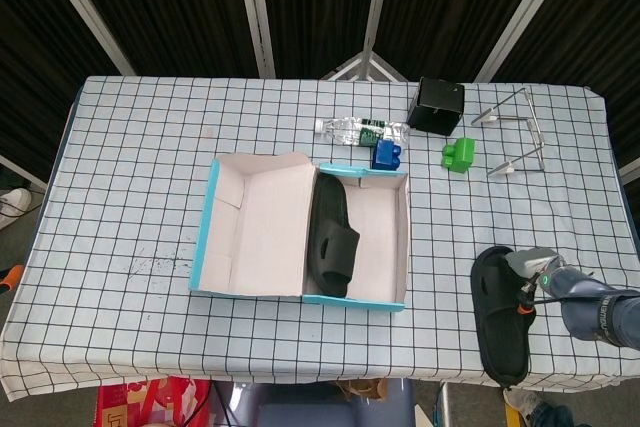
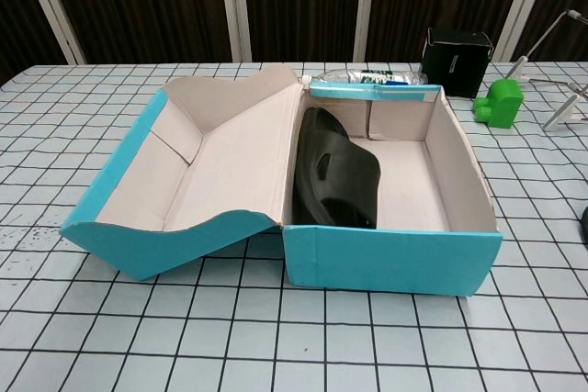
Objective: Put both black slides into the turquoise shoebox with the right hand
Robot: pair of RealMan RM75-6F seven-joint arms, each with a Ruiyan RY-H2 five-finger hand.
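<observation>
The right hand [image 1: 541, 278] is in plain view in the head view, its fingers visible, resting on the black rubber slide [image 1: 502, 314] lying on the checked worktop [image 1: 150, 167], well right of the open turquoise cardboard shoebox [image 1: 205, 222], where the other black slide [image 2: 335, 176] is leaned.
</observation>
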